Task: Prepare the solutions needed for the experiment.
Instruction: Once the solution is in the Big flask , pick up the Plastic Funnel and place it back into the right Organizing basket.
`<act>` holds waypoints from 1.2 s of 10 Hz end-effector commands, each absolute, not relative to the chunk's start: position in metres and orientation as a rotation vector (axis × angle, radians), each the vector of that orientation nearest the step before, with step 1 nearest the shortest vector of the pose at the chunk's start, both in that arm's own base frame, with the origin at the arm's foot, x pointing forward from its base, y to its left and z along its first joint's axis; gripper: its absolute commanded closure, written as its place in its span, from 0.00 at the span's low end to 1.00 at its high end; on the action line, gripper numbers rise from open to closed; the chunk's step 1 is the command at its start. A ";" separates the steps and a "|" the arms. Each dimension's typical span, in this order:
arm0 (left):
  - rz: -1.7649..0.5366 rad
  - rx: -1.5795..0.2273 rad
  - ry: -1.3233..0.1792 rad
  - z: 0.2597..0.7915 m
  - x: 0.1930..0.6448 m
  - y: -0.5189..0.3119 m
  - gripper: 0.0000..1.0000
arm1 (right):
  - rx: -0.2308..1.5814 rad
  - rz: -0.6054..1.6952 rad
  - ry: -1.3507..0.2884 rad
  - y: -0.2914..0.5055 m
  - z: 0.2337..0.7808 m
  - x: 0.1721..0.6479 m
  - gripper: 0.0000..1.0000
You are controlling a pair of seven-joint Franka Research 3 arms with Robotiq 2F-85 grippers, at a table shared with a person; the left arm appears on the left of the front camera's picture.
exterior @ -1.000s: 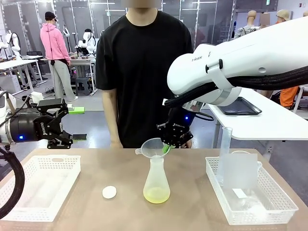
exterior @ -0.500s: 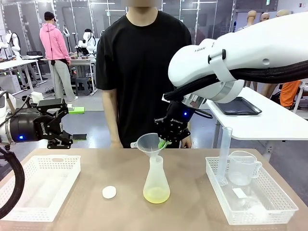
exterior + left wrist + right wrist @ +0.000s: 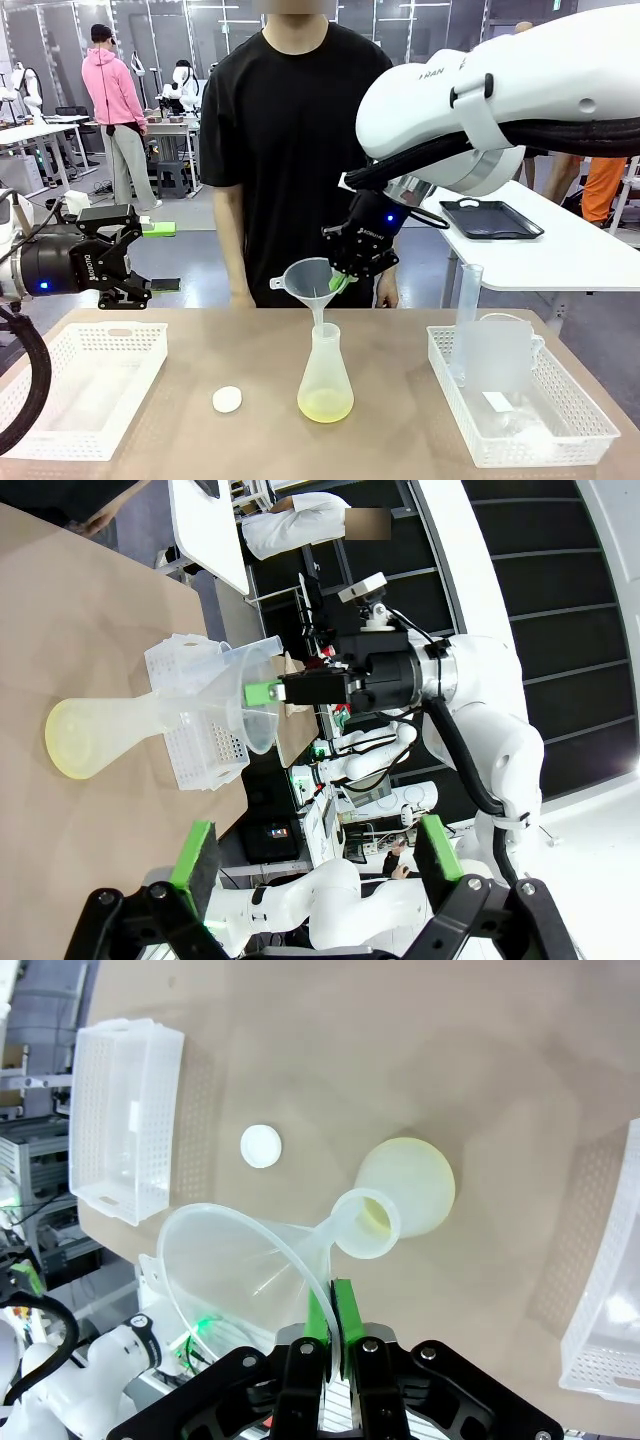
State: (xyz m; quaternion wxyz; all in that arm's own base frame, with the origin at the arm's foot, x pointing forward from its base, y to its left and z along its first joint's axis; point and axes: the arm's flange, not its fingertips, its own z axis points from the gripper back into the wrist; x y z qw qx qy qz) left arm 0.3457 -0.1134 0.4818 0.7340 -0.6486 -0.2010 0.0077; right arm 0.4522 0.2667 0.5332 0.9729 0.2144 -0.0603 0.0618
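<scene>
The solutions [image 3: 325,405] are a shallow pale yellow-green layer in the bottom of a frosted conical flask [image 3: 325,370] standing mid-table. My right gripper [image 3: 342,283] is shut on the rim of a clear plastic funnel [image 3: 308,276], held tilted with its stem tip just inside the flask mouth. In the right wrist view the funnel [image 3: 245,1260] is pinched between the green pads of that gripper [image 3: 328,1310], above the flask [image 3: 405,1188]. My left gripper [image 3: 128,262] hovers open at the far left, above the table; in its own view the left gripper [image 3: 315,860] looks toward the flask [image 3: 105,735].
A small round white cap [image 3: 227,399] lies left of the flask. A white mesh basket [image 3: 40,420] sits at the left. Another basket [image 3: 560,440] at the right holds a beaker [image 3: 497,350] and a graduated cylinder [image 3: 467,315]. A person [image 3: 300,130] stands across the table.
My right gripper has risen with the funnel, drawing its stem up partly out of the flask neck. The left arm has stayed still.
</scene>
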 end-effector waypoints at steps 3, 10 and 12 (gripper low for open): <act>0.028 -1.455 -0.447 0.481 0.343 -0.117 0.00 | 0.470 0.153 -0.169 0.253 0.547 0.434 1.00; 0.028 -1.455 -0.447 0.481 0.343 -0.117 0.00 | 0.498 0.142 -0.236 0.227 0.575 0.432 1.00; 0.028 -1.455 -0.447 0.481 0.343 -0.117 0.00 | 0.516 0.051 -0.270 0.182 0.579 0.442 1.00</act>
